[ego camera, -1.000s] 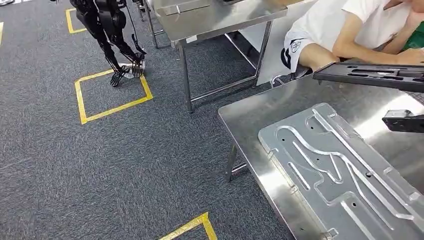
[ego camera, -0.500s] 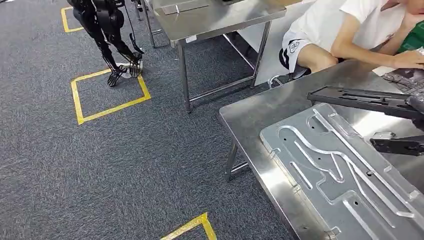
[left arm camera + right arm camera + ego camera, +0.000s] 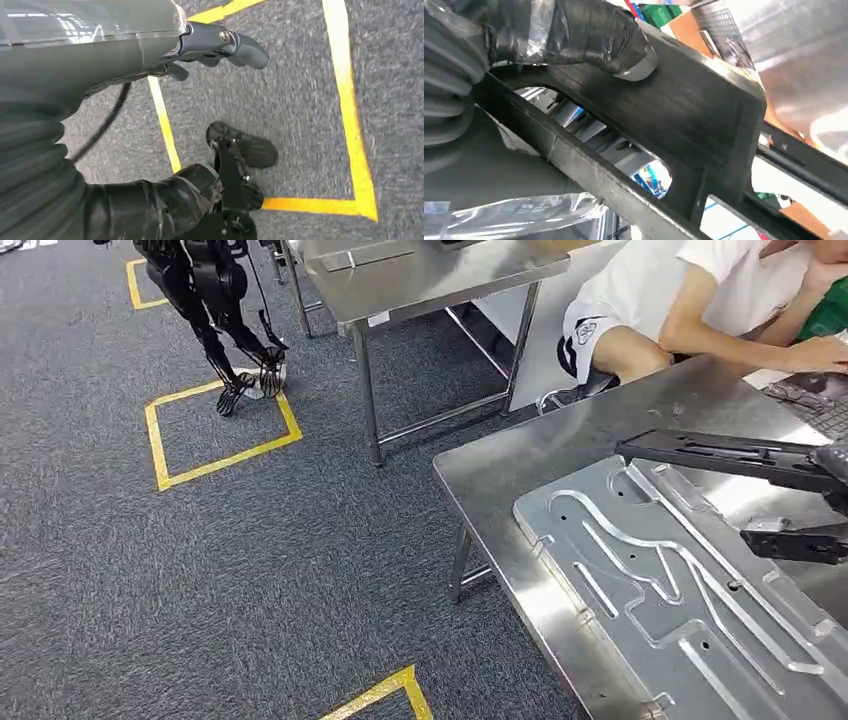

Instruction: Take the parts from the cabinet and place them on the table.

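The right hand (image 3: 574,40) has its fingers clamped on a long black part (image 3: 730,455), held at the right of the frame over the steel counter (image 3: 560,455) and its machined plate (image 3: 660,600). The left hand (image 3: 215,45) hangs over carpet (image 3: 300,100), fingers loosely apart, holding nothing.

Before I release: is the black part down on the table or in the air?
In the air. The right robot hand grips the black part over the table.
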Robot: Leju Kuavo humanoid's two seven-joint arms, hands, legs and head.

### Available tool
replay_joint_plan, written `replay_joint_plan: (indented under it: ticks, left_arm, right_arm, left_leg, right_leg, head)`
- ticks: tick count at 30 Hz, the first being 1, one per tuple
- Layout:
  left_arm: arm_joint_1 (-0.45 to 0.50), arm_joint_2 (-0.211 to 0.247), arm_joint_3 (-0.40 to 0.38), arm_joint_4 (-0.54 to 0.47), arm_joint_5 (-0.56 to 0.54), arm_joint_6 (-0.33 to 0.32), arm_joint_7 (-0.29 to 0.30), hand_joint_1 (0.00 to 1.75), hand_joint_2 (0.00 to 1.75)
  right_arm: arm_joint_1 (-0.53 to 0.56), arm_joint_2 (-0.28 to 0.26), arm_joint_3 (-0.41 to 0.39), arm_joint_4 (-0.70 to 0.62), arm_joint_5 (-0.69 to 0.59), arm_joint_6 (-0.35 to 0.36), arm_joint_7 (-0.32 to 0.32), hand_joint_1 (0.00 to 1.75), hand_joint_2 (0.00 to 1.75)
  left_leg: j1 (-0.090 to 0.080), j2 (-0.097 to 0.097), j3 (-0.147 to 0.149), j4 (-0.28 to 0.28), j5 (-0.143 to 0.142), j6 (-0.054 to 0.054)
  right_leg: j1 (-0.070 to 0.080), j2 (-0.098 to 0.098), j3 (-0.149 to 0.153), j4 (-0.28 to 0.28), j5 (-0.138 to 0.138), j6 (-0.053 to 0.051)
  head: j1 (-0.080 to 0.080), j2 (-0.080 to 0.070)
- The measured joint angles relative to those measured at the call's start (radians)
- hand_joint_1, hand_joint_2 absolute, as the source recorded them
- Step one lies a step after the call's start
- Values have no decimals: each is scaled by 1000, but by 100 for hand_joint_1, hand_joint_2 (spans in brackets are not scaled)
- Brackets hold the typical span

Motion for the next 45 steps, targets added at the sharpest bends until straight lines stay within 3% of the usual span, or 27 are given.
replay_joint_plan:
  ticks: [1, 3, 5, 6, 7, 9, 10, 14, 16, 18, 20, 21, 22, 24, 25, 26, 29, 31, 32, 34, 35, 36, 37, 40, 41, 44, 45]
  left_arm:
    - [0, 0, 0, 0, 1, -1, 0, 0, 175]
    - [-1, 0, 0, 0, 2, -3, 0, 0, 175]
    - [1, 0, 0, 0, 3, -3, 0, 0, 175]
    - [2, 0, 0, 0, 5, -3, 0, 0, 175]
    - [2, 0, 0, 0, 5, -3, 0, 0, 175]
    - [1, 1, 0, 0, 8, -3, -2, 0, 175]
    - [1, 1, 0, 0, 8, -3, -2, 0, 175]
    - [3, 2, 0, 0, 10, -2, -5, 0, 175]
    - [3, 1, 0, 0, 10, 0, -6, 0, 175]
    - [3, 1, 0, 0, 10, 2, -6, 0, 175]
    - [3, 2, 0, 0, 10, 2, -6, 0, 175]
    - [4, 2, 0, 0, 10, 2, -7, 0, 175]
    - [4, 2, 0, 0, 11, 2, -7, 0, 175]
    - [4, 1, 0, 0, 12, 2, -7, 0, 175]
    - [4, 1, 0, 0, 19, 2, -7, 0, 175]
    - [3, 1, 0, 0, 20, 2, -7, 0, 175]
    - [3, 1, 0, 0, 28, 3, -8, 0, 175]
    - [5, 1, 0, 0, 29, 4, -9, 0, 175]
    - [5, 1, 0, 0, 29, 4, -9, 0, 175]
    - [5, 0, 0, 0, 29, 4, -9, 0, 175]
    - [5, 0, 0, 0, 30, 5, -9, 0, 175]
    - [6, 0, 0, 0, 30, 6, -9, 0, 175]
    - [7, 0, 1, 0, 30, 10, -10, 0, 175]
    - [8, 1, 1, 0, 31, 19, -17, 0, 175]
    - [7, 2, 1, 0, 31, 20, -18, 0, 175]
    - [8, 1, 0, 0, 28, 20, -17, 0, 175]
    - [8, 1, 1, 0, 27, 20, -13, 0, 175]
  right_arm:
    - [0, 7, -6, -2, 2, 2, -2, 175, 175]
    - [4, 12, -18, -2, 5, 4, -3, 175, 175]
    - [17, 16, -21, -2, 5, 4, -3, 175, 175]
    - [27, 16, -22, -2, 5, 1, -3, 175, 175]
    - [40, 17, -24, -3, 5, -3, 0, 175, 175]
    - [61, 16, -35, -7, 3, -6, 2, 175, 175]
    - [66, 17, -40, -7, 3, -7, 3, 175, 175]
    - [110, 12, -60, -11, -14, -35, 26, 175, 175]
    - [152, 3, -78, -14, -18, -52, 37, 175, 175]
    - [196, -6, -107, -18, -23, -78, 50, 175, 175]
    - [240, -12, -121, -20, -34, -90, 52, 175, 175]
    - [260, -16, -124, -20, -38, -95, 52, 175, 175]
    - [278, -19, -130, -20, -45, -100, 52, 175, 175]
    - [311, -29, -153, -20, -51, -113, 55, 175, 175]
    - [327, -35, -169, -20, -56, -127, 58, 175, 175]
    - [342, -36, -179, -20, -62, -140, 61, 175, 175]
    - [413, -50, -221, -19, -68, -168, 69, 175, 175]
    - [438, -52, -245, -19, -68, -170, 69, 175, 175]
    - [444, -53, -254, -19, -68, -171, 69, 175, 175]
    - [456, -53, -267, -19, -68, -174, 69, 175, 175]
    - [469, -53, -273, -19, -68, -178, 71, 175, 175]
    - [483, -53, -280, -19, -69, -181, 72, 175, 175]
    - [500, -53, -290, -19, -71, -184, 72, 175, 175]
    - [552, -58, -332, -19, -79, -198, 76, 175, 175]
    - [570, -60, -346, -19, -80, -204, 78, 0, 0]
    - [617, -65, -383, -19, -78, -214, 81, 0, 0]
    - [637, -66, -403, -19, -71, -213, 79, 0, 0]
  left_leg:
    - [2, -2, -12, 35, -27, -5]
    - [6, -2, -82, 183, -103, -10]
    - [7, -2, -140, 301, -137, -11]
    - [7, -2, -140, 297, -120, -9]
    - [7, -2, -117, 246, -83, -6]
    - [6, -2, -31, 67, 5, 3]
    - [5, -3, -8, 10, 6, 6]
    - [-2, -3, -3, -3, 12, 16]
    - [4, -2, 5, -21, 23, 29]
    - [4, -2, 5, -21, 23, 33]
    - [3, -2, 4, -20, 22, 34]
    - [3, -2, 4, -18, 21, 34]
    - [3, -3, 5, -15, 20, 34]
    - [3, -4, 7, -9, 13, 31]
    - [3, -4, 7, -7, 10, 28]
    - [-4, -5, 2, -1, 8, 24]
    - [1, -5, 5, -5, 10, 14]
    - [0, -8, -5, 20, -13, 3]
    - [1, -7, -27, 67, -46, -1]
    - [6, -7, -100, 223, -122, -6]
    - [6, -7, -134, 293, -143, -8]
    - [6, -7, -145, 314, -139, -8]
    - [6, -7, -131, 283, -109, -7]
    - [6, -8, -11, 40, 10, 4]
    - [3, -8, 6, 2, -1, 8]
    - [-2, -8, 3, 0, 3, 14]
    - [1, -7, 7, -10, 9, 22]
  right_leg:
    - [3, 0, 1, -3, 1, -5]
    - [7, 0, -1, -2, 1, -12]
    - [10, 0, -1, 0, 0, -13]
    - [12, 0, 0, 1, -1, -15]
    - [13, 1, 1, 1, -2, -15]
    - [13, 1, 4, 3, -4, -12]
    - [15, 0, 1, 4, -5, -9]
    - [16, 0, -1, 1, -1, 11]
    - [13, 0, -9, 28, -28, 19]
    - [12, 0, -71, 164, -106, 26]
    - [12, 0, -135, 294, -148, 30]
    - [11, 0, -140, 300, -137, 30]
    - [11, 0, -123, 261, -103, 30]
    - [10, -1, -36, 86, -12, 25]
    - [11, -1, -5, 16, -7, 21]
    - [21, -1, 0, 8, -8, 19]
    - [25, 1, -2, 8, -6, 7]
    - [14, -1, 5, -7, 2, -6]
    - [14, -1, 4, -7, 2, -13]
    - [15, -2, 2, -6, 2, -16]
    - [16, -2, 1, -5, 2, -16]
    - [16, -2, 1, -4, 2, -16]
    - [16, -2, 1, -2, 1, -16]
    - [15, -1, 3, 3, -4, -12]
    - [22, -1, 0, 8, -7, -7]
    - [18, -1, -1, 3, -1, 8]
    - [18, -1, 1, 2, -1, 15]
  head:
    - [0, 0]
    - [-1, 0]
    - [0, 0]
    - [0, 0]
    - [0, 0]
    - [0, 0]
    - [0, 0]
    - [0, 0]
    - [1, 0]
    - [1, 0]
    - [1, 0]
    - [1, 0]
    - [1, 0]
    - [1, 0]
    - [1, 0]
    - [1, 0]
    - [1, 0]
    - [1, 0]
    - [-1, 0]
    - [0, 0]
    - [0, 0]
    - [0, 0]
    - [0, 0]
    - [0, 0]
    - [0, 0]
    - [0, 0]
    - [0, 0]
